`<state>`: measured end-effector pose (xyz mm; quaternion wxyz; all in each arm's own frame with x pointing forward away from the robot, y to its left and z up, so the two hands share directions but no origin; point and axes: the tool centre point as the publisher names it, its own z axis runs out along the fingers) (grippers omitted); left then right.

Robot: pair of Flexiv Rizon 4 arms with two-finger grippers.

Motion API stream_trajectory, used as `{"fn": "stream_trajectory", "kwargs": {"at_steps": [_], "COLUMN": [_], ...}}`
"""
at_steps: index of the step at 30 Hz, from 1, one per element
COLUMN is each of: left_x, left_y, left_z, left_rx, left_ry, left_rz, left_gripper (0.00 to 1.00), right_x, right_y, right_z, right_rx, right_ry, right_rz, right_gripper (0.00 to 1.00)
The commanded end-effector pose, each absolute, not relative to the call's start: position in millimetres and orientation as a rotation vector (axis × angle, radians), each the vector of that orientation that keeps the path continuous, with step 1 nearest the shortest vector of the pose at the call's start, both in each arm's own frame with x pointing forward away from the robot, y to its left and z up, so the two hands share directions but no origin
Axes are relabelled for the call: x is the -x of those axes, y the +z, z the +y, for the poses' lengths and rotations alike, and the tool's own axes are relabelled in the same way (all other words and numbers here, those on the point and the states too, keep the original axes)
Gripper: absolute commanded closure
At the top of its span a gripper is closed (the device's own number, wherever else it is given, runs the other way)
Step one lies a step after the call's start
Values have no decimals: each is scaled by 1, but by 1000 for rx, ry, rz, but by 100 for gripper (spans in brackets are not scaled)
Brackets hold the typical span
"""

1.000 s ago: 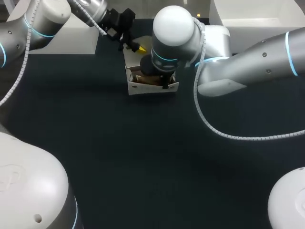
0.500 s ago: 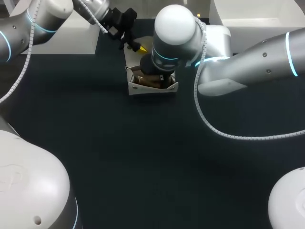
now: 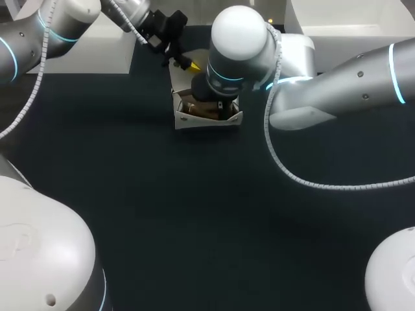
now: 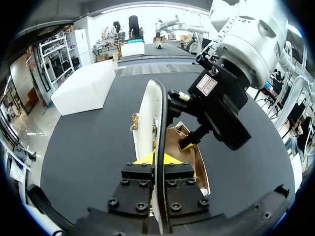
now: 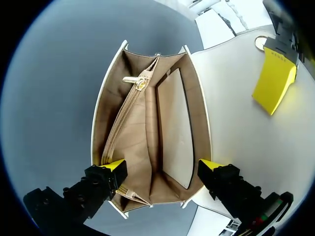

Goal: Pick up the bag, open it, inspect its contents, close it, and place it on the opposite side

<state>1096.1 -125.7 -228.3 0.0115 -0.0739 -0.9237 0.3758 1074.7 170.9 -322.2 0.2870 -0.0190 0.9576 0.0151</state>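
Robotics lab: grey-white left arm [image 3: 58,26] and right arm [image 3: 350,78] with blue light rings and corrugated cables hung over a dark matte table [image 3: 194,214], white block [image 3: 97,55] far left.

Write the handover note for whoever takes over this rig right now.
Left gripper: shut on the flap, holding it open.
Right gripper: open, fingers spread inside the mouth of the bag.
Bag: upright at the far middle of the table; tan lining and zip show, no loose contents seen.
Done: bag opened, inspection under way.
Left: close the flap, set the bag on the opposite side.
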Motion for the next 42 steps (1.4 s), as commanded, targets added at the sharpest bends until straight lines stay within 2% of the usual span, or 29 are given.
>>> {"fn": "stream_trajectory", "kwargs": {"at_steps": [1,7,8,9,10,11,18,28,42], "left_x": [-1099,-1098,-1098,-1098,-1097,-1097,-1089,-1080,-1116], "left_y": [-232,-231,-231,-231,-231,-230,-223,-218,-262], "left_z": [-127,-128,-128,-128,-129,-129,-130,-130,-133], "left_rx": [238,245,246,247,248,250,276,250,127], "left_ry": [1171,1168,1168,1168,1167,1165,1153,1117,1128], "left_rz": [-2873,-2876,-2877,-2878,-2879,-2881,-2912,-2921,-2930], "left_gripper": [100,100,100,100,100,100,100,100,100], "right_x": [-1080,-1080,-1080,-1080,-1079,-1079,-1075,-1059,-1031], "right_y": [-333,-331,-331,-330,-329,-327,-303,-257,-245], "right_z": [172,171,171,171,171,171,169,165,161], "right_rx": [51,50,50,49,48,47,35,13,-9], "right_ry": [38,39,39,39,39,40,33,25,18], "right_rz": [2555,2550,2549,2547,2546,2540,2464,2322,2254], "right_gripper": [0,0,10,29,42,49,68,82,82]}}
